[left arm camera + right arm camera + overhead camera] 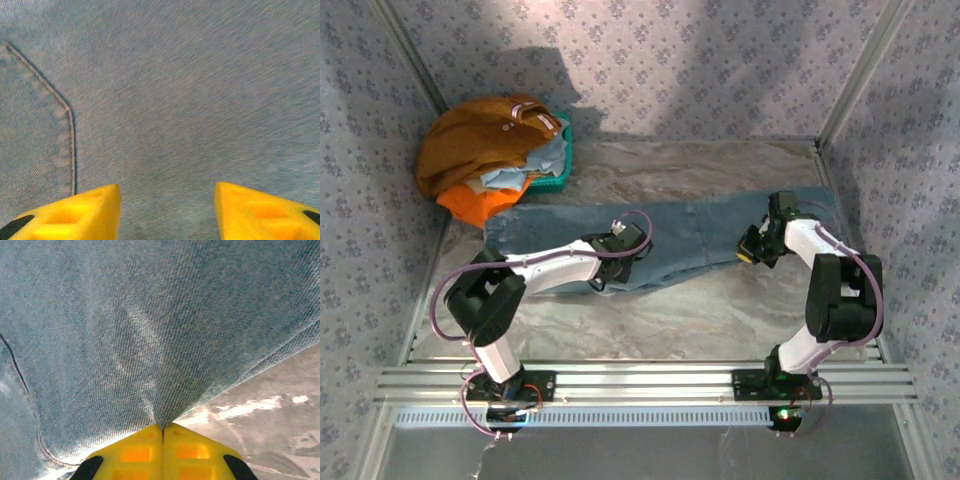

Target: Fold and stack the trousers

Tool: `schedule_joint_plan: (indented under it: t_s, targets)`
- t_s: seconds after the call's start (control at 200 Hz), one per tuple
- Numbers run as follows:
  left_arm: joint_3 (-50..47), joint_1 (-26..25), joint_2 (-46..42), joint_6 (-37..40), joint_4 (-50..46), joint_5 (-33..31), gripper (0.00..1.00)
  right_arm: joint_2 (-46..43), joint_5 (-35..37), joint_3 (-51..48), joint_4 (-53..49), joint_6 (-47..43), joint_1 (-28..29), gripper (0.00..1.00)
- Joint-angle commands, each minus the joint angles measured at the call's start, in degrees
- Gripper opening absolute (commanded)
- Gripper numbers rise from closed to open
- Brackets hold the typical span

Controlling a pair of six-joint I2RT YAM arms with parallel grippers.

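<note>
The trousers (700, 235), faded blue denim, lie spread lengthwise across the middle of the table. My left gripper (603, 272) hovers over their near edge at the left-centre. In the left wrist view it (167, 212) stands open, its yellow fingertips (95, 210) apart over flat denim (175, 100), beside a pocket seam (70, 135). My right gripper (750, 250) is at the trousers' right part. In the right wrist view it (162, 429) is shut on a pinched fold of the denim (125, 330), which rises in a tent from the jaws.
A green basket (563, 165) at the back left holds a mustard-brown garment (470, 140), an orange cloth (475, 205) and pale blue cloth (525, 165). Bare marble table (720, 320) lies in front of the trousers. Patterned walls close in the sides and back.
</note>
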Motion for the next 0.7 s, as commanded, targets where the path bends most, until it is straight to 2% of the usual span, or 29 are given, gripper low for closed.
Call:
schedule_joint_plan:
  t_s: [0.0, 0.09, 0.165, 0.235, 0.37, 0.525, 0.695]
  targets:
    - [-2.25, 0.44, 0.92, -4.18, 1.14, -0.28, 0.52, 1.76, 1.43, -1.35, -0.24, -0.92, -1.81, 0.02]
    - [-4.89, 2.63, 0.98, -7.72, 2.03, -0.27, 0.53, 3.58, 2.79, -1.28, -0.57, -0.67, -1.66, 0.11]
    - [-7.19, 5.05, 0.41, -9.38, 3.48, 0.74, 0.53, 4.44, 4.08, -0.94, -0.46, -0.61, -1.92, 0.26]
    - [-8.8, 7.0, 0.27, -10.3, 4.63, 1.97, 0.53, 4.35, 4.25, 0.0, -0.94, -0.58, -2.0, 0.35]
    - [-10.97, 8.89, -0.35, -12.15, 4.84, 2.46, 0.53, 0.78, 3.66, 1.83, -2.91, -0.5, -0.77, 0.39]
    - [-15.98, 12.08, -3.54, -14.34, 6.1, 3.73, 0.54, -3.62, 4.85, 5.74, -5.37, 1.61, 3.65, 0.35]
    - [-21.37, 16.24, -9.05, -16.9, 4.56, 4.38, 0.54, 1.51, 6.14, 12.15, -4.7, 3.19, 10.95, 0.06]
